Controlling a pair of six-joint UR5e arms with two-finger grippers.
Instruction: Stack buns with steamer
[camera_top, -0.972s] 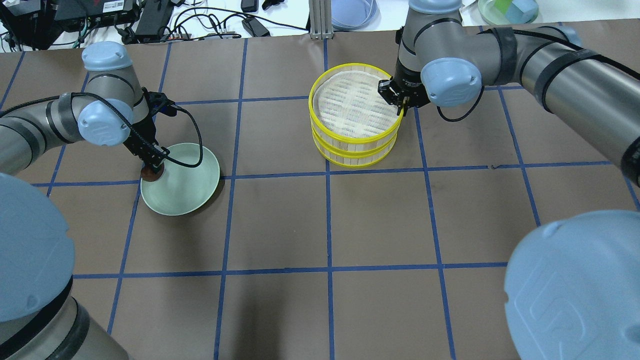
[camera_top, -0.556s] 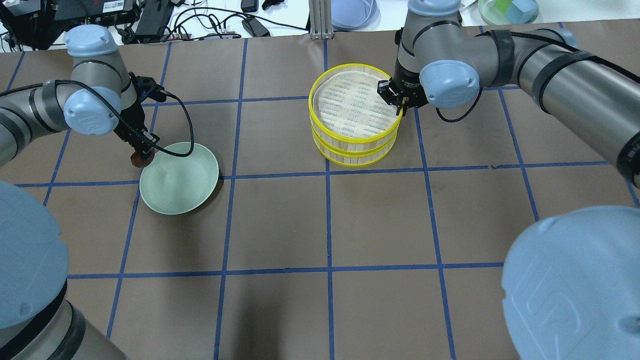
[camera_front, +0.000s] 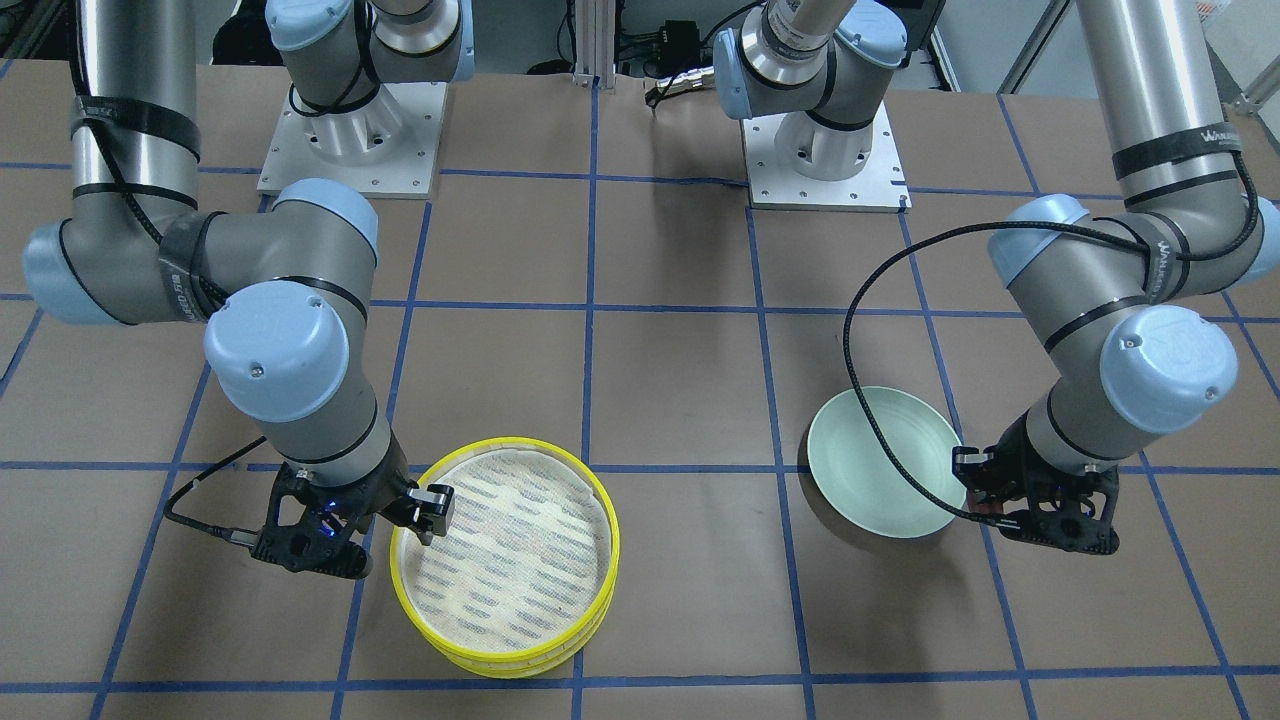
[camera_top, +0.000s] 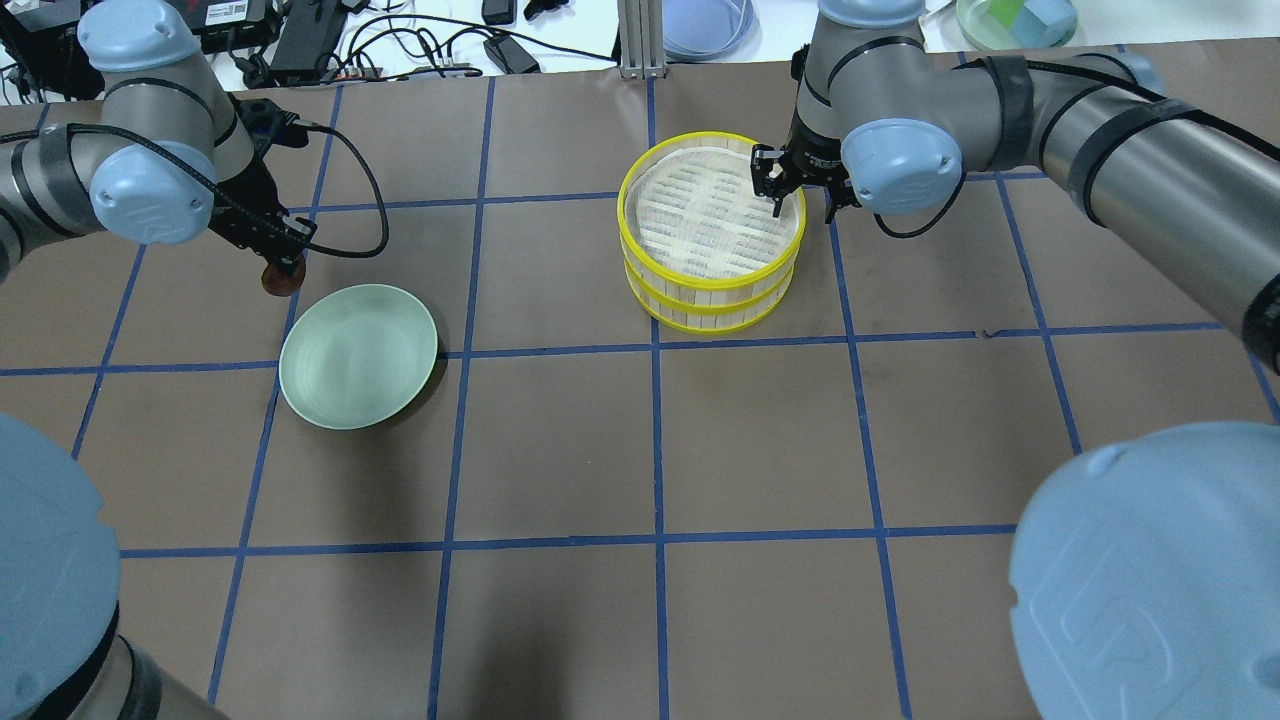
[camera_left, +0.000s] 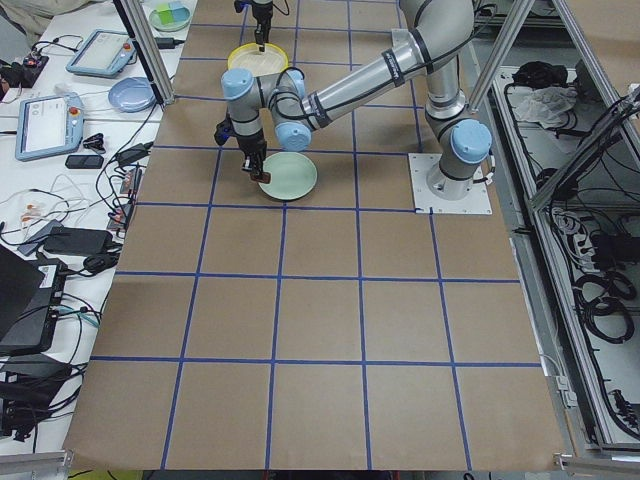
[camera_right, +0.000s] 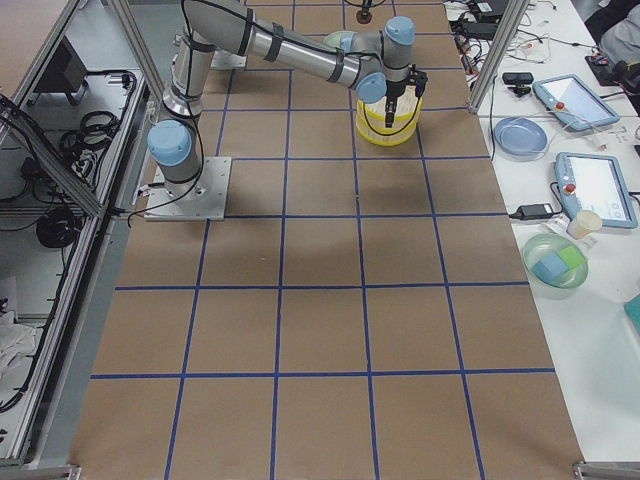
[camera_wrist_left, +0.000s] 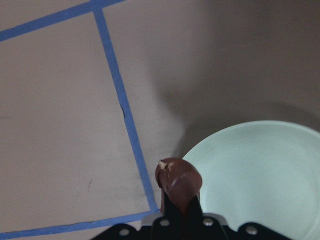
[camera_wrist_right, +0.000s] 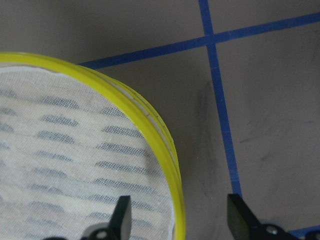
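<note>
Over the tabletop (camera_top: 760, 430), just beside the pale green plate (camera_top: 357, 355), the left pincer (camera_top: 283, 262) is clamped on the dark reddish-brown bun (camera_wrist_left: 178, 181), wrist pointing down. Farther back, the right pincer (camera_wrist_right: 178, 212) is spread wide astride the yellow rim of the stacked steamer (camera_top: 710, 290), one finger inside and one outside.

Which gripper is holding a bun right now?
The left gripper, shut on the dark reddish-brown bun; the right gripper is open, astride the rim of the top steamer.
</note>
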